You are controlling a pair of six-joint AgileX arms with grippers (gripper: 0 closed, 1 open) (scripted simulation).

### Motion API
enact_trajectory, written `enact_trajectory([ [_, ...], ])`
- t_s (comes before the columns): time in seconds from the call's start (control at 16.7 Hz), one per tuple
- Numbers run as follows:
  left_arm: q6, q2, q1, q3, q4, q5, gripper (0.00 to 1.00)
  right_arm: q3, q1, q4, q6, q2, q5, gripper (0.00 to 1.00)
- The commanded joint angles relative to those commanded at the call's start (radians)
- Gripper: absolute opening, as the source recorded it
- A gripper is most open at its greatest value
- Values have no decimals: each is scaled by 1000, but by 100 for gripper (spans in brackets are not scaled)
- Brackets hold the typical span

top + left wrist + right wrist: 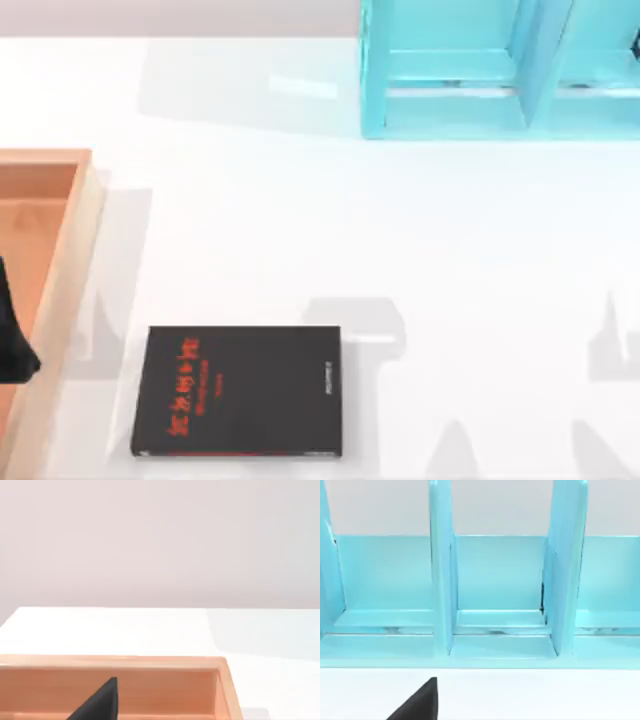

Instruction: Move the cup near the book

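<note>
The book (pixel 240 392) lies flat near the table's front edge, left of centre. Its cover is black with red lettering, and small white print runs along its right side. The cup is out of view. My left arm is a dark shape at the far left of the top view, over the wooden tray. A black part of my left gripper (pixel 98 703) hangs above the tray's inside. A black part of my right gripper (pixel 418 703) hangs over the white table, facing the cyan rack.
An orange wooden tray (pixel 72 262) (pixel 150 662) with raised walls stands at the left edge, just left of the book. A cyan rack with upright dividers (pixel 450 100) (pixel 442 580) stands at the back right. White table (pixel 400 230) lies between them.
</note>
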Motion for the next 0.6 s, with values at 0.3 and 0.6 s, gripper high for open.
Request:
enact_trajectory([
  [0.3, 0, 0, 0, 0, 0, 0, 100, 26, -12, -31, -55, 38, -4, 100],
  [0.6, 0, 0, 0, 0, 0, 0, 100, 161, -83, -179, -324, 217, -9, 100],
])
